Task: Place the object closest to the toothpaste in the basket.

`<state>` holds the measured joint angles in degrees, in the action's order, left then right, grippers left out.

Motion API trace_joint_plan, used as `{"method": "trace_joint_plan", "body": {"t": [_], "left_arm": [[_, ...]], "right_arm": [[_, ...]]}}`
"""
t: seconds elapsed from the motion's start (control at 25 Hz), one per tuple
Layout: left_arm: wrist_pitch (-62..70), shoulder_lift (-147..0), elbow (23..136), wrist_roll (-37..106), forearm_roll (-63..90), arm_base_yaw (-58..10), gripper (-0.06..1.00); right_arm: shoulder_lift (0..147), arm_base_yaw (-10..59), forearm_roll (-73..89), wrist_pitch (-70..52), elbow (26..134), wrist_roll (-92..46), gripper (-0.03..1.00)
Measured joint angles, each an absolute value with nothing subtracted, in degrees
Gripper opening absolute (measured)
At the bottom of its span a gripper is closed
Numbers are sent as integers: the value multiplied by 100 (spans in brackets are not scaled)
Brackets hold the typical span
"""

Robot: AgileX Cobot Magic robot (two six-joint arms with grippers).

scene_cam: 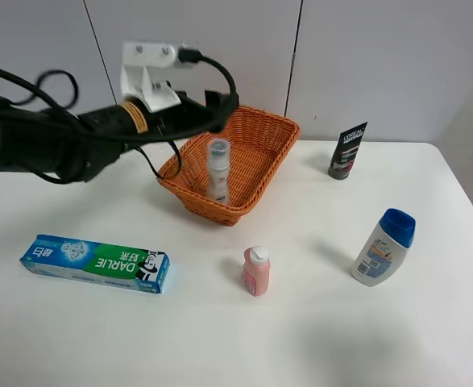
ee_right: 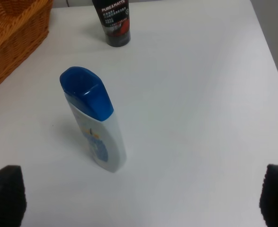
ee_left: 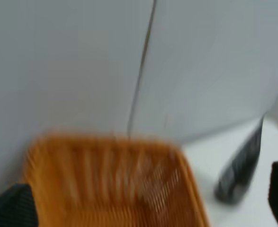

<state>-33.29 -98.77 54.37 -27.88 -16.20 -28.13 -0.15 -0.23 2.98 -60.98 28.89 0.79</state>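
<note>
Toothpaste box (scene_cam: 95, 263) lies flat at the near left of the table (scene_cam: 381, 339), its long side running left to right. Just to its right stands a pink bottle (scene_cam: 256, 272), the closest thing to it on the tabletop. Further right, a blue-capped bottle (scene_cam: 383, 247) stands upright. The right gripper (ee_right: 139, 196) hangs above and short of it with its jaws wide apart and holding nothing, parked clear of the work.

Beyond these sits the wicker basket (scene_cam: 264, 181). A clear bottle (scene_cam: 218, 171) stands on its floor, toward the left wall. I judge this to be the task's thing, already delivered. Its long axis is close to vertical and its cap points up, so it was probably lowered base-first, not dropped on its side.

The left gripper (ee_left: 146, 203) hovers over the basket's far left rim. Its fingers are spread and nothing is between them, which fits a release just made, though its wrist view is blurred. A black tube (scene_cam: 347, 151) stands furthest back on the right, near the wall.
</note>
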Motion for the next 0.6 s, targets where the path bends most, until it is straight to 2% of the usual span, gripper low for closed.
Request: {"method": "trace_joint_plan", "body": {"t": [0.2,0.6], "left_arm": [[-1846,-8176,5448,-2701,-1660,-2212,99],[2438,-4691,5448,-2417,-1931,-1071,99]], "right_arm": [[-15,-23,298,-6098,2889,79,99],[-15,-23,298,-6098,2889,79,99]]}}
